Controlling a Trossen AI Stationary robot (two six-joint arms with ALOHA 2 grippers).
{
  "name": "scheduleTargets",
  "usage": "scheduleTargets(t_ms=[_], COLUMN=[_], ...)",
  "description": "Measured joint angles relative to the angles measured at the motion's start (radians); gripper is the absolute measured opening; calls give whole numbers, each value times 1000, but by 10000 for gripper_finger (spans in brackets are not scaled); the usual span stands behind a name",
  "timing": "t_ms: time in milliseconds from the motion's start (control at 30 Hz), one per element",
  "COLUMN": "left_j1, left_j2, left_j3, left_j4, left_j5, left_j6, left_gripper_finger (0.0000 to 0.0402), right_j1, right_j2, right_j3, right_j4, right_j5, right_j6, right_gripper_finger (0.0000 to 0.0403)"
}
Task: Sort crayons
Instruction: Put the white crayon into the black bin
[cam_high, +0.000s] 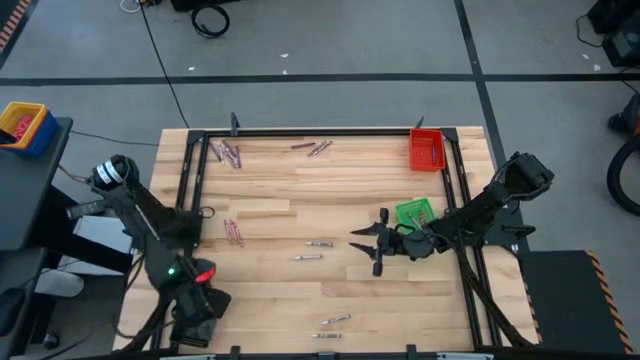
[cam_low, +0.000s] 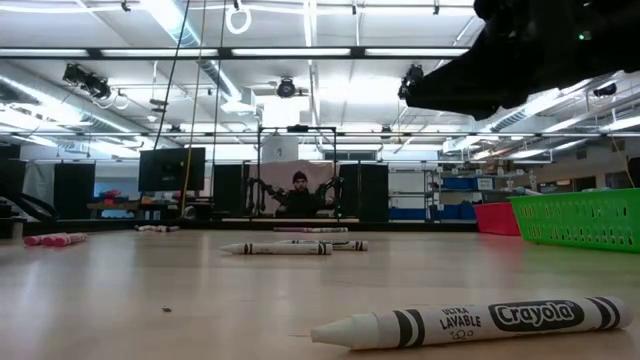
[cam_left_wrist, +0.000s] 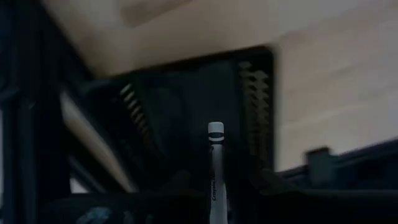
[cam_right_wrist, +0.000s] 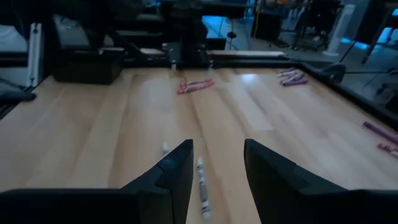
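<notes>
We have the right gripper out over the middle of the table, its jaws part open and empty. From the right wrist view a white crayon lies on the wood just ahead, lined up with the gap between the two fingers.

Our left gripper sits at the table's near left corner, above the black tray. It is clamped on a white crayon whose tip points out over the tray.

The rest of the crayons are scattered: pale ones in the middle of the table, another pair near the front edge, maroon ones on the left, more at the back left and a few at the back centre. The red tray sits at the back right with the green tray nearer the right arm.

Our main worry is the right-hand pick. The crayon is thin and round, so if we come down off-centre a finger could nudge it and send it rolling away. On the left, if we let go while the crayon's tip reaches past the tray wall, it could tip out onto the table.
</notes>
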Motion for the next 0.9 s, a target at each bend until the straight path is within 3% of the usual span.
scheduleTargets(t_ms=[167, 433, 667, 900], left_j1=[-38, 24, 108, 88], left_j2=[77, 172, 181, 182], left_j3=[0, 0, 0, 0], left_j4=[-8, -19, -94, -118], left_j5=[0, -28, -75, -125], left_j6=[-31, 2, 121, 25], left_gripper_finger=[35, 36, 36, 36], right_j1=[-31, -63, -63, -56], right_j2=[0, 0, 0, 0], right_j3=[0, 0, 0, 0], right_j4=[8, 9, 10, -8], right_j5=[-4, -75, -78, -86], right_j6=[-19, -16, -8, 39], right_gripper_finger=[147, 147, 147, 147])
